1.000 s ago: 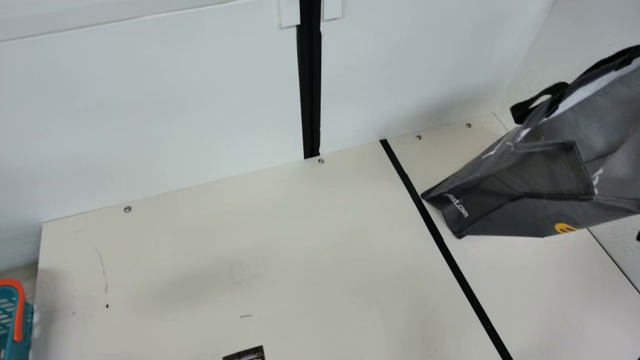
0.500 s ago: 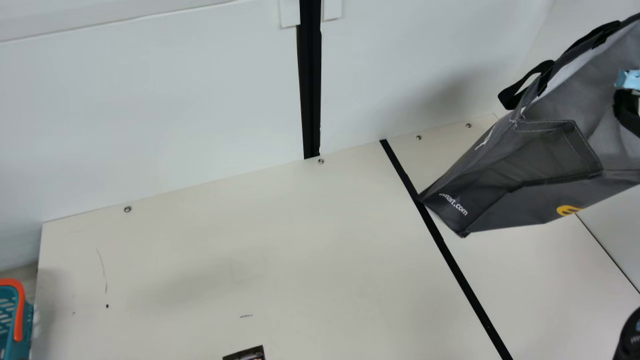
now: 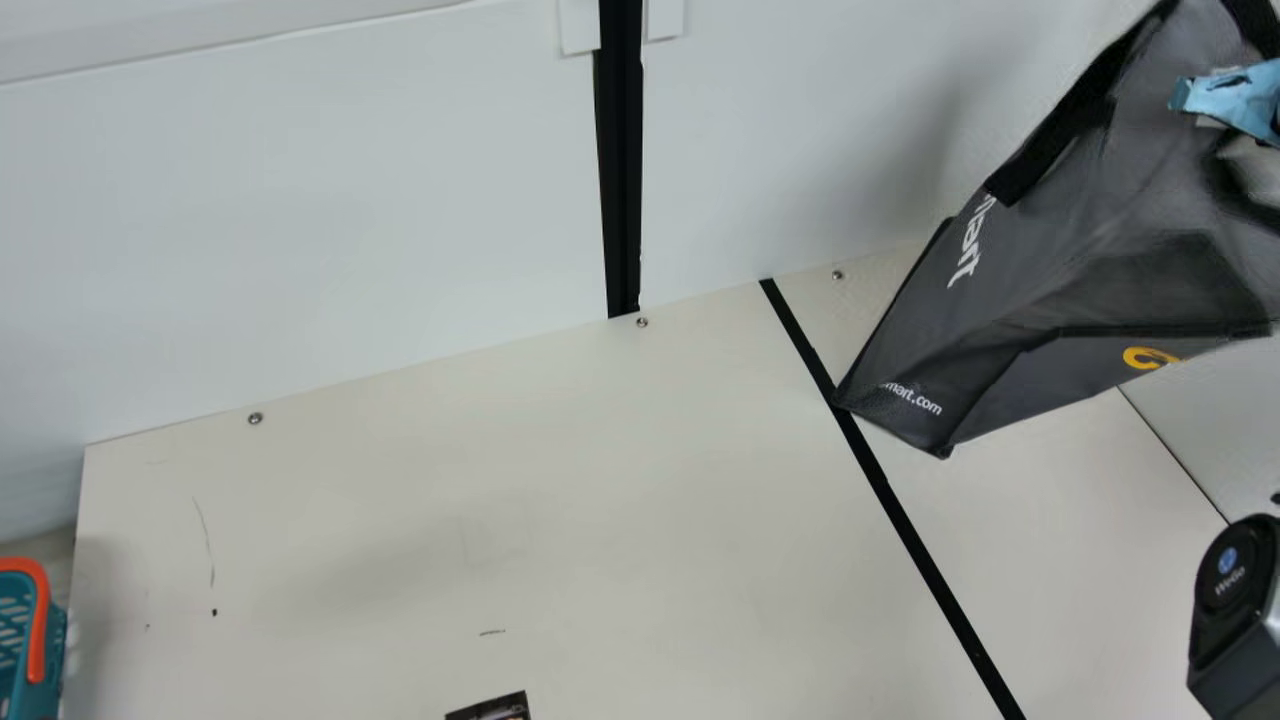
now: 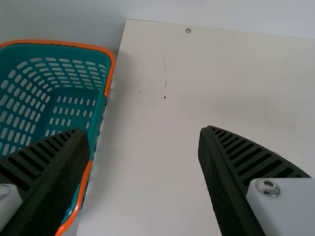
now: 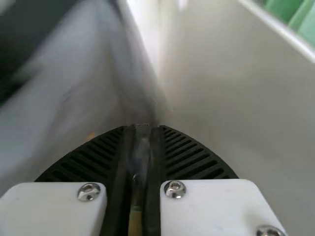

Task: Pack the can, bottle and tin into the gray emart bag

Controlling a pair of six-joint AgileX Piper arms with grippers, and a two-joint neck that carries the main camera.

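The gray emart bag (image 3: 1080,270) hangs tilted at the right of the main view, its lower corner at the black table strip; its right part is cut off. A light blue piece (image 3: 1230,97) shows against its upper right. In the right wrist view my right gripper (image 5: 142,130) is shut on a thin gray fold of the bag (image 5: 93,73), which is blurred there. My left gripper (image 4: 138,137) stands open above the table beside the teal basket, nothing between its fingers. The bag's inside is hidden.
A teal basket with an orange rim (image 3: 40,620) stands at the table's left end. A small dark printed item (image 3: 495,708) pokes in at the main view's bottom edge. Part of my right arm (image 3: 1235,610) is at lower right. A white wall (image 3: 350,200) rises behind the table.
The bag has swung upward and its visible face has turned, with its lower corner staying near the strip. The light blue piece and part of my right arm have come into the main view.
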